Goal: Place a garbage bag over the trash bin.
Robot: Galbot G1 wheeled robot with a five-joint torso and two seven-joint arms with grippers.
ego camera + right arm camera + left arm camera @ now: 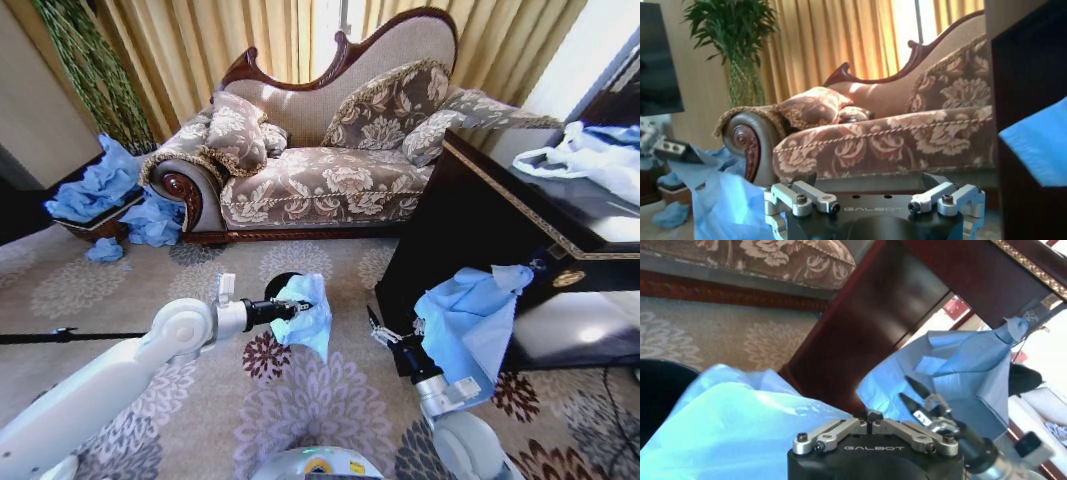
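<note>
While clamped on the garbage bag (306, 318), left claw (297, 309) level over trash bin (277, 284); right claw (377, 331) open, empty.

Crinkly light-blue garbage bag (307, 318) hanging from left claw near black trash bin (279, 283)

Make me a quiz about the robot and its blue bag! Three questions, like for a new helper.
1. Which gripper is shut on the bag? A) left B) right C) both
2. True or false: the right gripper is open and holds nothing.
3. Fill in: the black round thing on the carpet right by the bag is the ____.

Key: 1 A, the left gripper. 2 true. 3 bin.
</note>
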